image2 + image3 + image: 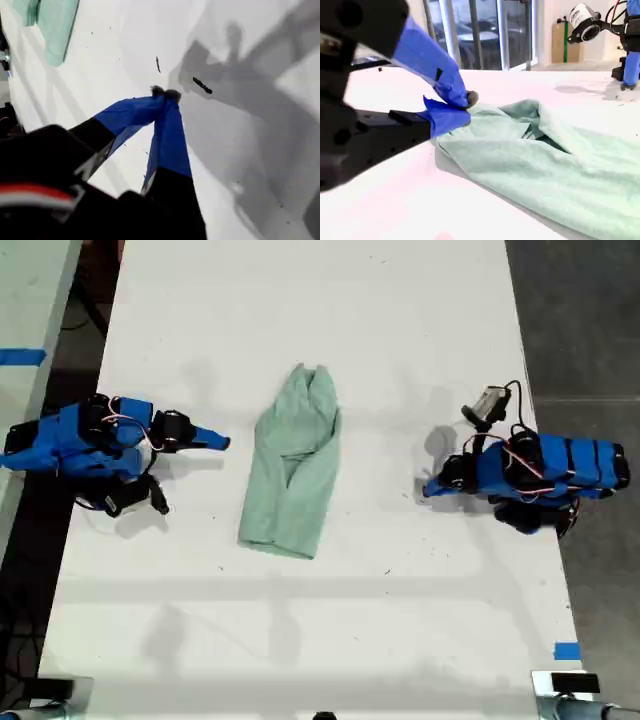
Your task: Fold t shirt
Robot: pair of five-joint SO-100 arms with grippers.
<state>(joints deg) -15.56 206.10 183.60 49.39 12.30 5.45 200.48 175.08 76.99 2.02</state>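
A long white table (300, 640) carries the t shirt (292, 465) at centre; dark floor (580, 320) lies toward three o'clock. My first gripper (165, 93) and my second gripper (465, 106) both have their jaws together, holding nothing.

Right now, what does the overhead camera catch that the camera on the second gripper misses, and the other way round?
Only the exterior view shows the t shirt's whole outline, lying long and narrow mid-table, my first gripper on that view's right, and a blue tape strip. Only the second wrist view shows the windows beyond the table and a dark gap between the shirt's folds. Both show the shirt and my second gripper, shut, beside it.
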